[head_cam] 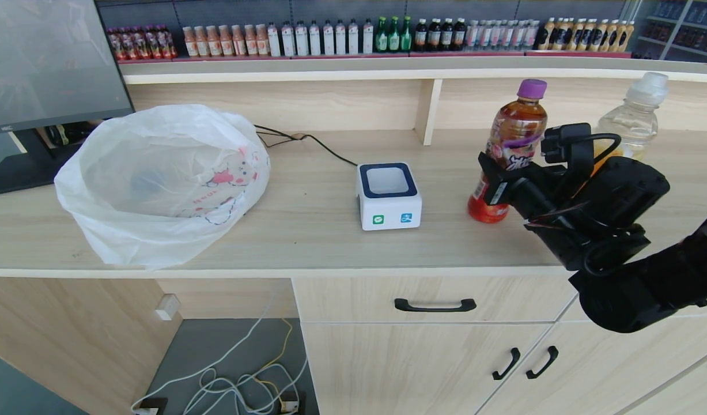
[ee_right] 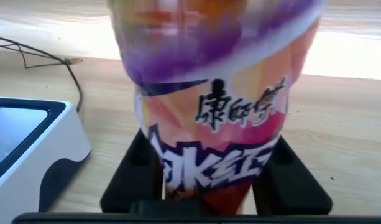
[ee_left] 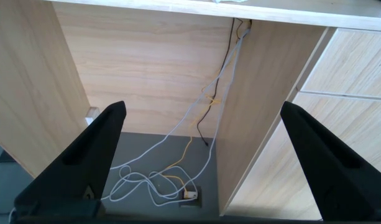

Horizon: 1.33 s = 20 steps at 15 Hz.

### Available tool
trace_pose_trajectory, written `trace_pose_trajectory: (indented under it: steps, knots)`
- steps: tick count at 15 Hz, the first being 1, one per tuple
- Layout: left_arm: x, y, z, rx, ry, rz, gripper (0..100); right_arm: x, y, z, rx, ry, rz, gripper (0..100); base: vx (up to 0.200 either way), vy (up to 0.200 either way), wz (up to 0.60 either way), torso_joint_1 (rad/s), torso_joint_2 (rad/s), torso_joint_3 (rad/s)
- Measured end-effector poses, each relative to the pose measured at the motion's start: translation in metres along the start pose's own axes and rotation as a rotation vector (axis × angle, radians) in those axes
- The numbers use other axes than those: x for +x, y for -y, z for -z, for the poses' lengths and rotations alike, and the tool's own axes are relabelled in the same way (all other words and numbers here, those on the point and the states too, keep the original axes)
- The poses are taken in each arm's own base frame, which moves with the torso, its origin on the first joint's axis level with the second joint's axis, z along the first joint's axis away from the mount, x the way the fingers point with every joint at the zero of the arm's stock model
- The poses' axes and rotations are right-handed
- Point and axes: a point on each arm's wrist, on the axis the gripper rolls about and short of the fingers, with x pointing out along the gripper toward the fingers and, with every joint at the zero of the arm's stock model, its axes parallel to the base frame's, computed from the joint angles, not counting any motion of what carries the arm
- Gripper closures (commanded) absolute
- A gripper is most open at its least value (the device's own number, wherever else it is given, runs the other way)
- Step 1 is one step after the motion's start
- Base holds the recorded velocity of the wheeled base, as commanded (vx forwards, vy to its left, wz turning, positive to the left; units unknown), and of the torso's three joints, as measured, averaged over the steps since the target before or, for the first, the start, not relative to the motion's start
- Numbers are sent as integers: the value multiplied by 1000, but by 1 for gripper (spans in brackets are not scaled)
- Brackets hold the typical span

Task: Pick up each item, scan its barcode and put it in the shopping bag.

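Observation:
A red tea bottle with a purple cap stands upright on the wooden counter, right of the white barcode scanner. My right gripper is shut on the bottle's lower half; in the right wrist view the black fingers press both sides of the bottle, with the scanner close beside. The white plastic shopping bag sits open at the counter's left. My left gripper hangs open below the counter, facing a niche with cables.
A clear bottle with a white cap stands behind my right arm. A monitor stands at the far left behind the bag. A black cable runs along the counter's back. A raised shelf with a divider borders the back.

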Motion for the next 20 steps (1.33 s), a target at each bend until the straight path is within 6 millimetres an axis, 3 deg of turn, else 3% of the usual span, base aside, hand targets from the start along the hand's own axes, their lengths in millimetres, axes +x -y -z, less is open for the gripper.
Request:
trace_pose_trajectory:
  steps: [13, 20]
  knots:
    - [0, 0, 0, 0, 0, 0, 0, -9, 3, -24, 14, 52, 1, 100, 0, 0, 0, 0, 0, 0]
    - [0, 0, 0, 0, 0, 0, 0, -38, 2, -48, 42, 75, -16, 100, 0, 0, 0, 0, 0, 0]
